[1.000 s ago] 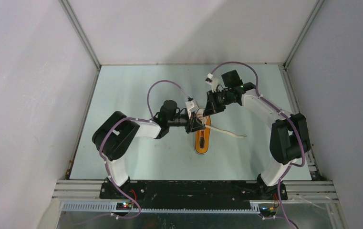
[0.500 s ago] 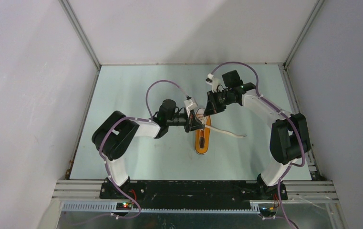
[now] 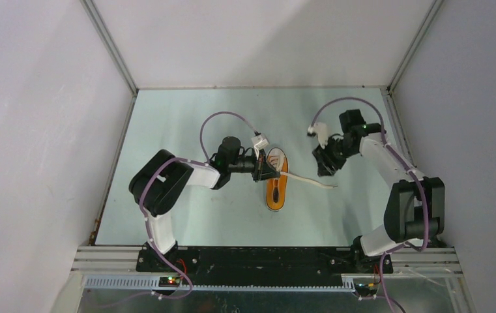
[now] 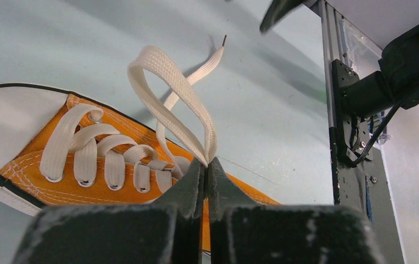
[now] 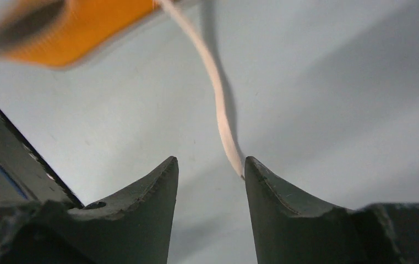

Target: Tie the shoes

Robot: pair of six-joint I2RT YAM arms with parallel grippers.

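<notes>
Orange sneaker (image 3: 276, 186) lies mid-bench (image 3: 186, 130), toe pointing away from arm bases. L jaws pressed together, pinching base of white lace loop (image 4: 168, 104) above eyelets. R jaws spread, holding nothing, apart from shoe on its R side. Loose lace strand (image 3: 313, 181) trails over bench, end beside one R finger (image 5: 273, 187).

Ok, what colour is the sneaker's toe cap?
Toe cap: white, thin black edge line; left wrist view shows it best.
</notes>
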